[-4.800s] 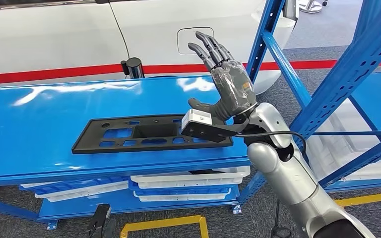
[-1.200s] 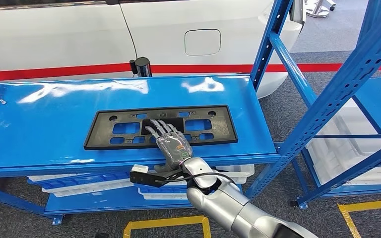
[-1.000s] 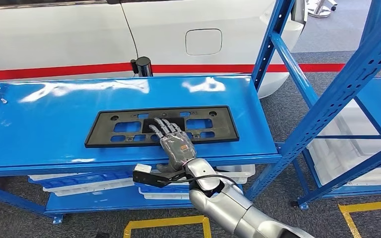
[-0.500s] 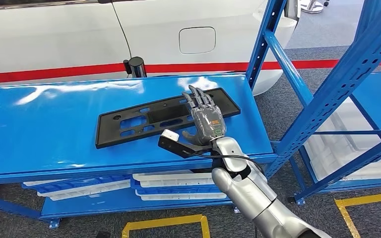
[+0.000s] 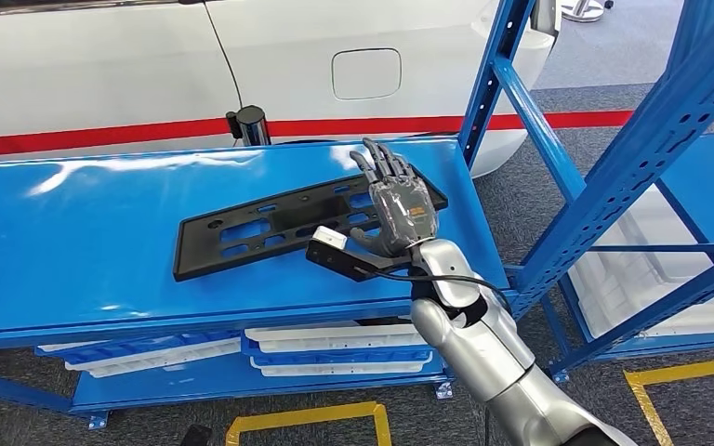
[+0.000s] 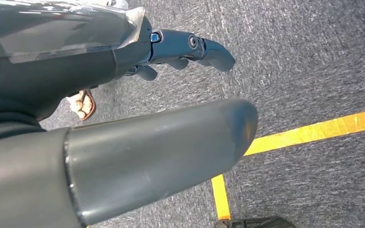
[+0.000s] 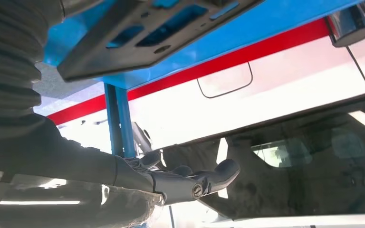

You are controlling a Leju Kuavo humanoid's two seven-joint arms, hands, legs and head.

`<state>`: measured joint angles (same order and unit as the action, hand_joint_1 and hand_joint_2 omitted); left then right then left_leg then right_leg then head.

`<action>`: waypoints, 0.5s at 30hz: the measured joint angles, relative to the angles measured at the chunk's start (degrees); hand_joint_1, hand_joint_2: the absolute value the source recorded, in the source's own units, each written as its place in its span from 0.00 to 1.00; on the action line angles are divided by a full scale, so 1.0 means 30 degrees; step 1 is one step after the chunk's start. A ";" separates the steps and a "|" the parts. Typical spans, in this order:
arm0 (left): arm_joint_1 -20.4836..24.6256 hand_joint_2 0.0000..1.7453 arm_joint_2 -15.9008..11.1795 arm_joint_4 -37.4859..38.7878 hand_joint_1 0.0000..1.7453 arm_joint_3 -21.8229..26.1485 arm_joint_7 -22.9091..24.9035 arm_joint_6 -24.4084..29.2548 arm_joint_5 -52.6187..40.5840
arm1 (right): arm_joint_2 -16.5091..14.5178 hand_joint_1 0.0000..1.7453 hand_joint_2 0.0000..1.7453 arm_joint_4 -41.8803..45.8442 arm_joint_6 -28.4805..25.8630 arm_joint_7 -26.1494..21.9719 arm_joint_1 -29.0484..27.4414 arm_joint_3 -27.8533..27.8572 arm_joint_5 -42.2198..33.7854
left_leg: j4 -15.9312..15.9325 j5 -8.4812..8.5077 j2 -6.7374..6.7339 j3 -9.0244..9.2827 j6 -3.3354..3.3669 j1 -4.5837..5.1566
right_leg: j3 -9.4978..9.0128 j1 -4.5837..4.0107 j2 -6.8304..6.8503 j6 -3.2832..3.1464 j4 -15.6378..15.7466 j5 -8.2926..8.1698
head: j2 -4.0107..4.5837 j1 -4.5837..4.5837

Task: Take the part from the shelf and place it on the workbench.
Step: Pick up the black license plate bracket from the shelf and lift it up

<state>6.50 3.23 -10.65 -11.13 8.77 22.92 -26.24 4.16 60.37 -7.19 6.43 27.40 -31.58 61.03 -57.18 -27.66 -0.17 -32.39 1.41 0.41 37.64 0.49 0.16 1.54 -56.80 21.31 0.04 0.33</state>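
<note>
Left hand: hanging over grey carpet with yellow floor tape below it. Thumb and fingers apart, nothing in it, so released.

Part: flat black plastic panel with rectangular cutouts, lying on the blue shelf top deck, skewed so its right end points further back than its left end. Left end flat on the deck. From the right wrist view, the right end of the part shows from above, over the blue deck.

Right hand: over the part's right end, palm side toward it, fingers extended along the panel, thumb low at the near edge. Looks like it is open and not grasping the part, fingers apart from it, though any contact is hidden by the hand.

Behind the shelf: white car with red stripe and a fuel flap. Under the top deck: stacked white trays. Further right: blue rack uprights.
</note>
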 joint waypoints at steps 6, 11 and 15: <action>0.0124 0.00 0.0000 -0.0005 0.00 -0.0109 0.0115 -0.0027 -0.0091 | -0.0018 0.00 1.00 -0.0060 -0.0031 0.0006 -0.0249 -0.0066 0.0217 | 0.0001 -0.0005 -0.0001 -0.0007 -0.0003 -0.0002 | 0.0002 -0.0002 -0.0001 0.0000 0.0000 0.0001 | 0.0000 0.0000; 0.0124 0.00 0.0000 -0.0005 0.00 -0.0109 0.0115 -0.0027 -0.0091 | -0.0018 0.00 1.00 -0.0060 -0.0031 0.0006 -0.0249 -0.0066 0.0217 | 0.0001 -0.0005 -0.0001 -0.0007 -0.0003 -0.0002 | 0.0002 -0.0002 -0.0001 0.0000 0.0000 0.0001 | 0.0000 0.0000; 0.0125 0.00 0.0000 -0.0005 0.00 -0.0109 0.0115 -0.0027 -0.0091 | -0.0020 0.00 1.00 -0.0062 -0.0033 0.0006 -0.0251 -0.0068 0.0217 | 0.0001 -0.0005 -0.0001 -0.0007 -0.0003 -0.0002 | 0.0002 -0.0002 -0.0001 0.0000 0.0000 0.0001 | 0.0000 0.0002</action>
<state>6.87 3.23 -10.67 -11.45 9.11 22.84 -26.51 4.10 60.19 -7.28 6.45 26.65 -31.79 61.68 -57.18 -27.68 -0.17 -32.41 1.40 0.40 37.65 0.48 0.15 1.54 -56.80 21.32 0.04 0.33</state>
